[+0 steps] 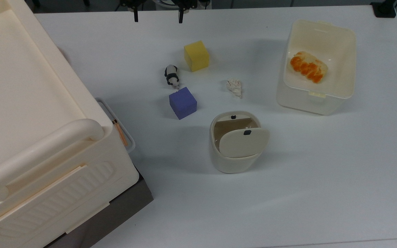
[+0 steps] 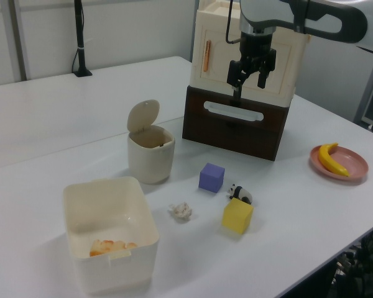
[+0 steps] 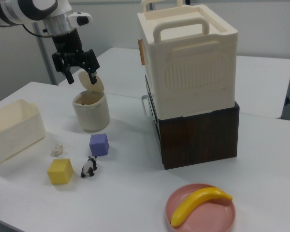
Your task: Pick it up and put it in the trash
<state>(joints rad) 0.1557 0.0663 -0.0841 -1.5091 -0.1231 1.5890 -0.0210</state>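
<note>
In the top view, going left to right: the big box (image 1: 29, 113) with a handle fills the left of the frame. At centre sit the panda (image 1: 172, 76), the purple cube (image 1: 182, 102) just below it, and the yellow cube (image 1: 196, 55) up and to the right. The bin (image 1: 237, 144) stands at lower centre, its flap lid tilted so part of the mouth is uncovered. The wad (image 1: 234, 87) lies above the bin, right of the cubes, bare worktop (image 1: 322, 179) all around it and touching nothing. At upper right, the tub (image 1: 317, 65) holds an orange-and-white item.

The end effector (image 1: 158, 15) hangs at the top edge of the top view, its two fingers spread apart and holding nothing. In the left view it (image 2: 251, 76) is high in the upper centre of the frame, in front of the box, well above the worktop; the wad (image 2: 181, 211) lies at lower centre there, between the tub and the yellow cube.

My reading is that the task stands at its first step: the reach has not closed on the wad, and nothing is grasped. The next move calls for travelling across to a spot over the wad, descending with fingers open, straddling it and closing on it. The wad looks small and soft, so a low grasp near the worktop seems needed. Then comes the lift and a carry to the bin's uncovered part, where the flap may need a push.
</note>
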